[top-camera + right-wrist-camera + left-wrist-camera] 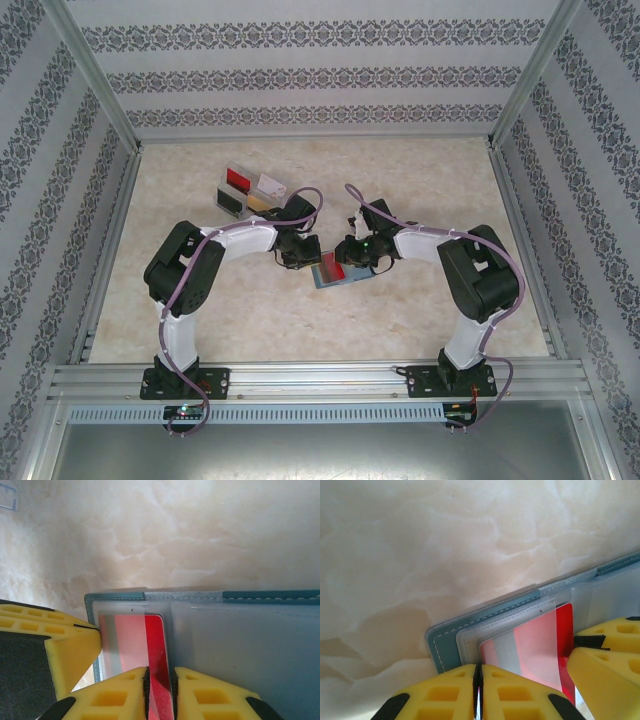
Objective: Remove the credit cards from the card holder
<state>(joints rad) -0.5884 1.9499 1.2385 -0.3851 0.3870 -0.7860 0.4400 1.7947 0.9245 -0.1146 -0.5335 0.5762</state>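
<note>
Your right hand (160,695) is closing on the red credit card (132,642). Its two yellow fingers (215,697) stand on either side of one long edge of the card, which shows as a thin red band between them. The rest of the card lies under a clear slot pocket (122,611) in the half of the card holder (240,640) nearer your left hand.

Your left hand (478,690) is clenched, its fingers pressed flat together at the outer edge of that same half. A pale sliver shows in the seam between them, but you cannot tell whether it is part of the holder.

The holder is blue-grey with pale stitching and lies opened out flat on the marbled tabletop (200,540). It sits near the middle, a little toward the near edge, and the two hands meet over it from opposite sides.

Well apart from it, toward the far edge and left of centre, stands a clear compartment tray (248,190). It holds other credit cards (238,179): a red one, a white one and a dark one, each in its own compartment.
</note>
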